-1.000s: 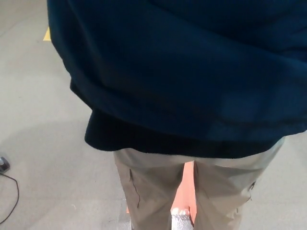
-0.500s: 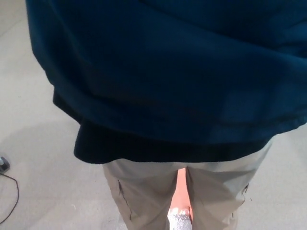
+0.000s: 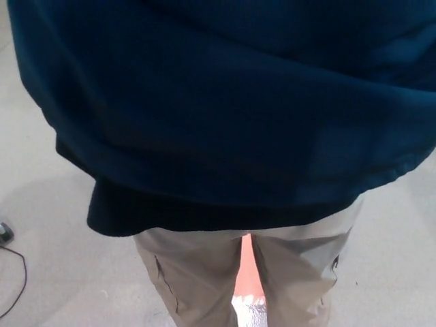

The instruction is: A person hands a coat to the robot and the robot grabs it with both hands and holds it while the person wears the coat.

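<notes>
pale grey floor (image 3: pixel 54 272) with a thin black cable (image 3: pixel 17 289) is showing; dark blue fabric coat (image 3: pixel 231 109) is covering the person's beige trousers (image 3: pixel 197 272), with both robot hands out of view.

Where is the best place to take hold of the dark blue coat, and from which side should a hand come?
Probably the coat's lower hem, approached from below: it hangs as a free, thick edge above the person's beige trousers. The collar and sleeves are out of frame, and no robot hand shows.

I can't see either hand — the dark blue coat (image 3: pixel 231 102) fills my view, cut off top and right, hiding the person's trousers (image 3: pixel 204 272) above the thighs.
</notes>
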You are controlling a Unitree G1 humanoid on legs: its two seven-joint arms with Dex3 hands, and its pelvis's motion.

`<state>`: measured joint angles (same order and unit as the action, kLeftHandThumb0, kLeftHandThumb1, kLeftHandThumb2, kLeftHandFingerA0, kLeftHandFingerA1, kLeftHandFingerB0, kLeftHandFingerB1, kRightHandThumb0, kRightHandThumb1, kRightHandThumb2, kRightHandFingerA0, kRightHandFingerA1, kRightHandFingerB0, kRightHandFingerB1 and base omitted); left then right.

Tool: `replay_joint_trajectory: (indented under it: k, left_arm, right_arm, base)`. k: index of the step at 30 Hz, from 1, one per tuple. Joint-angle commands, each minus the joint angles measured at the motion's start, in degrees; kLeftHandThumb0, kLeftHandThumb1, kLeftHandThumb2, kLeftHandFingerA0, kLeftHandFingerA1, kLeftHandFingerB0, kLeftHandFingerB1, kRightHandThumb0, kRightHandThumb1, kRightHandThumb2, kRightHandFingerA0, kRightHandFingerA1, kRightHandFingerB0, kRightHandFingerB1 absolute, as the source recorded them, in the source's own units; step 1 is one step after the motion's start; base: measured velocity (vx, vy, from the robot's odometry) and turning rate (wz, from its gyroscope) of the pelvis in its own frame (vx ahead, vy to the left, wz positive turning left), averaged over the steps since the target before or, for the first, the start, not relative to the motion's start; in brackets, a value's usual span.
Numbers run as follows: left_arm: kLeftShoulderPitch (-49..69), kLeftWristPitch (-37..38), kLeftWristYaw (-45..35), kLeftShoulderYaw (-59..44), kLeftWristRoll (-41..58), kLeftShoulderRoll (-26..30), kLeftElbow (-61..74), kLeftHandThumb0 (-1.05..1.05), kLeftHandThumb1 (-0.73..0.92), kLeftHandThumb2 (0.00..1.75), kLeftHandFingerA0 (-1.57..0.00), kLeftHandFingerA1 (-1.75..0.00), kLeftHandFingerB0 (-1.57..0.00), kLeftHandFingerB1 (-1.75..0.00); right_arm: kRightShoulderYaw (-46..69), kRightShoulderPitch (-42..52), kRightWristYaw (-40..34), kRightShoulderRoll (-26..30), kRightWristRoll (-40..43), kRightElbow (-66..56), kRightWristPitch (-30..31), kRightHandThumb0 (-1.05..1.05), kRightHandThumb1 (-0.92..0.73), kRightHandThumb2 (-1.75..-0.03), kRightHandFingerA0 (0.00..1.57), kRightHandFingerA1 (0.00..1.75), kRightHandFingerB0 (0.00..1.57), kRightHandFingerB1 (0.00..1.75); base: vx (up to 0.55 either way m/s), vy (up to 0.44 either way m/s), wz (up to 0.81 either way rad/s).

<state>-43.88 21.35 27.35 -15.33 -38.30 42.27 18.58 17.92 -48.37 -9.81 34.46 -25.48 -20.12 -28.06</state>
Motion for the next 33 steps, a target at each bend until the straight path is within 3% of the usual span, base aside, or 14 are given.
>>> replay_joint_trajectory:
  k: [1, 3, 4, 5, 11, 12, 13, 17, 18, 19, 20, 21, 31, 33]
  left_arm:
    - [25.56, 2.5, -6.09, -8.7, 16.75, -9.28, 17.95, -0.75, 0.78, 0.64, 0.0, -0.21, -0.05, -0.24]
    - [30.47, 8.18, -4.31, -9.65, 18.06, -10.3, 16.87, -0.8, 0.77, 0.63, 0.0, -0.22, -0.08, -0.29]
    - [32.26, 8.64, -4.03, -9.65, 18.79, -11.38, 17.82, -0.84, 0.59, 1.0, 0.0, -0.12, -0.14, -0.33]
    - [33.69, 7.96, -3.79, -9.81, 17.98, -12.61, 19.38, -0.81, 0.61, 1.04, 0.0, -0.16, -0.04, -0.26]
    - [46.22, 15.68, -0.94, -6.65, 16.18, -19.04, 19.92, -0.89, 0.6, 0.94, -0.08, -0.08, -0.09, -0.23]
    - [47.45, 17.89, 0.01, -5.79, 15.92, -20.06, 18.83, -0.7, 0.71, 0.64, -0.09, -0.2, -0.16, -0.27]
    - [48.64, 19.04, 1.52, -5.28, 13.54, -21.8, 18.01, -0.77, 0.63, 0.97, -0.05, -0.31, -0.09, -0.34]
    - [51.4, 21.61, 6.03, -1.81, 3.04, -27.65, 15.47, -0.76, 0.84, 0.68, -0.1, -0.27, -0.12, -0.23]
    - [53.76, 21.33, 4.75, 0.96, 3.47, -29.17, 15.52, -0.73, 0.64, 1.06, -0.01, -0.3, -0.01, -0.28]
    - [56.75, 21.14, 4.13, 3.07, 2.68, -31.03, 15.64, -0.8, 0.67, 1.05, -0.02, -0.24, -0.09, -0.22]
    - [57.64, 21.7, 5.11, 3.72, 0.66, -32.23, 14.97, -0.7, 0.84, 0.67, -0.07, -0.31, -0.09, -0.2]
    - [58.1, 22.57, 7.13, 4.41, -2.39, -33.52, 13.07, -0.72, 0.64, 1.01, -0.03, -0.44, -0.06, -0.27]
    - [63.22, 23.63, 18.52, 10.4, -17.04, -31.99, -6.13, -0.76, 0.68, 1.02, -0.01, -0.42, -0.07, -0.27]
    - [63.36, 22.67, 22.21, 12.07, -19.72, -31.12, -10.31, -0.71, 0.68, 1.03, -0.03, -0.49, -0.02, -0.29]
  right_arm:
    - [3.33, 19.24, -3.63, -10.73, 5.84, -12.49, -4.15, -0.78, -0.63, -1.05, 0.02, 0.32, 0.07, 0.24]
    - [2.4, 22.43, -3.83, -12.79, 6.72, -13.44, -5.35, -0.78, -0.66, -1.07, 0.0, 0.3, 0.09, 0.23]
    - [2.31, 23.99, -4.77, -14.38, 4.72, -14.03, -5.71, -0.71, -0.68, -1.09, 0.0, 0.33, 0.0, 0.26]
    - [1.89, 25.43, -5.07, -15.85, 3.57, -15.17, -5.06, -0.69, -0.7, -1.1, 0.0, 0.35, 0.0, 0.26]
    - [-0.96, 34.88, -5.55, -22.07, 1.37, -16.81, -7.44, -0.78, -0.73, -1.07, 0.06, 0.23, 0.06, 0.17]
    - [-1.53, 36.77, -5.32, -23.35, 0.92, -17.69, -6.85, -0.77, -0.71, -1.06, 0.06, 0.19, 0.05, 0.18]
    - [-2.35, 39.03, -5.24, -24.84, 0.44, -18.23, -6.73, -0.81, -0.73, -1.05, 0.07, 0.14, 0.06, 0.13]
    - [-4.54, 44.67, -6.4, -28.95, -2.66, -17.3, -8.59, -0.76, -0.7, -1.04, 0.05, 0.3, 0.05, 0.18]
    - [-4.82, 46.66, -6.09, -29.35, -2.95, -16.99, -9.05, -0.72, -0.73, -1.08, 0.0, 0.26, 0.02, 0.19]
    - [-5.33, 49.97, -5.44, -30.09, -3.13, -17.0, -9.13, -0.73, -0.76, -1.08, 0.0, 0.2, 0.0, 0.15]
    - [-5.71, 52.36, -5.41, -31.16, -4.15, -17.23, -8.89, -0.66, -0.77, -1.11, 0.0, 0.25, 0.02, 0.21]
    - [-6.19, 55.77, -5.69, -32.86, -6.31, -17.7, -8.45, -0.71, -0.82, -1.13, 0.0, 0.27, 0.0, 0.17]
    - [-6.23, 67.43, -9.78, -31.26, -14.05, -6.01, -16.0, -0.68, -0.78, -1.06, 0.0, 0.5, 0.0, 0.17]
    - [-6.69, 68.03, -11.22, -30.8, -15.72, -2.59, -16.54, -0.59, -0.92, -0.73, 0.1, 0.52, 0.05, 0.28]
  base:
    - [0.0, 0.0, 0.0]
    - [0.0, 0.0, 0.0]
    - [0.0, 0.0, 0.0]
    - [0.0, 0.0, 0.0]
    - [0.0, 0.0, 0.0]
    - [0.0, 0.0, 0.0]
    - [0.0, 0.0, 0.0]
    - [0.0, 0.0, 0.0]
    - [0.0, 0.0, 0.0]
    - [0.0, 0.0, 0.0]
    - [0.0, 0.0, 0.0]
    - [0.0, 0.0, 0.0]
    - [0.0, 0.0, 0.0]
    - [0.0, 0.0, 0.0]
